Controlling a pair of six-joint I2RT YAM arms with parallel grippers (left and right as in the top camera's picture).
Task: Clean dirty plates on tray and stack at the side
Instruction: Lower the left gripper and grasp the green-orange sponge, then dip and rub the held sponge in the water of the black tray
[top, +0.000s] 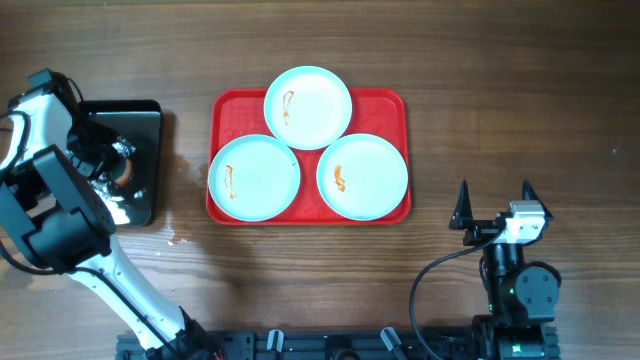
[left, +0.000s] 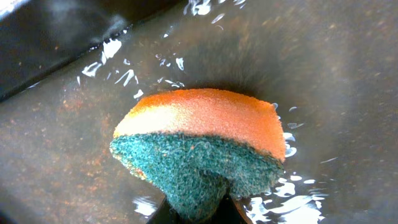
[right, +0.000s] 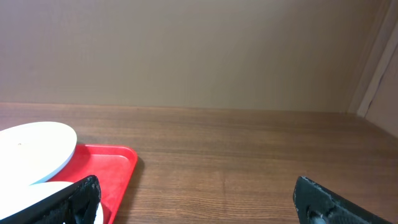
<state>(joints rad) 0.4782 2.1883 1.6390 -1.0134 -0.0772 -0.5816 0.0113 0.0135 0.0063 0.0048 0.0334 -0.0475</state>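
Observation:
Three pale plates lie on the red tray (top: 385, 103): one at the back (top: 308, 106), one front left (top: 254, 177), one front right (top: 363, 176). Each has an orange-red sauce smear. My left gripper (top: 118, 165) is down in the black pan (top: 140, 115) left of the tray, shut on an orange and green sponge (left: 202, 140) over the wet pan floor. My right gripper (top: 495, 203) is open and empty, right of the tray near the front. In the right wrist view the tray's corner (right: 115, 163) and a plate (right: 34, 149) show at the left.
Water drops lie on the table (top: 180, 238) near the pan's front right corner and glisten inside the pan (left: 292, 199). A plain wall stands behind the table in the right wrist view.

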